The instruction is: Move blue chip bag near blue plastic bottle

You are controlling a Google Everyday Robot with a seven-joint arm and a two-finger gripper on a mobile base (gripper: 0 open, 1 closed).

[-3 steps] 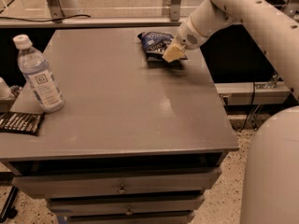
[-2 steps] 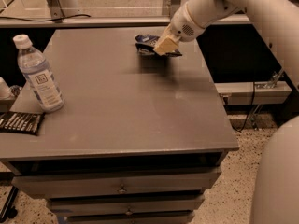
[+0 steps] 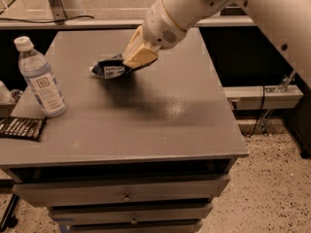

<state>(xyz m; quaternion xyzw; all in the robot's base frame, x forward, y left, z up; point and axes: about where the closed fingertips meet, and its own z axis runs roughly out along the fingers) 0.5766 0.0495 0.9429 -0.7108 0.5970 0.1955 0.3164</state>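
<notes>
Jaws clamp blue chip bag (above the table), right of blue plastic bottle.

No text readable anywhere.
Blue plastic bottle label: dark sq. logo, letters illegible; blue chip bag, pinched in gripper over counter: pale print, illegible; dark wrapper nr bottle: white lettering, unreadable.
</notes>
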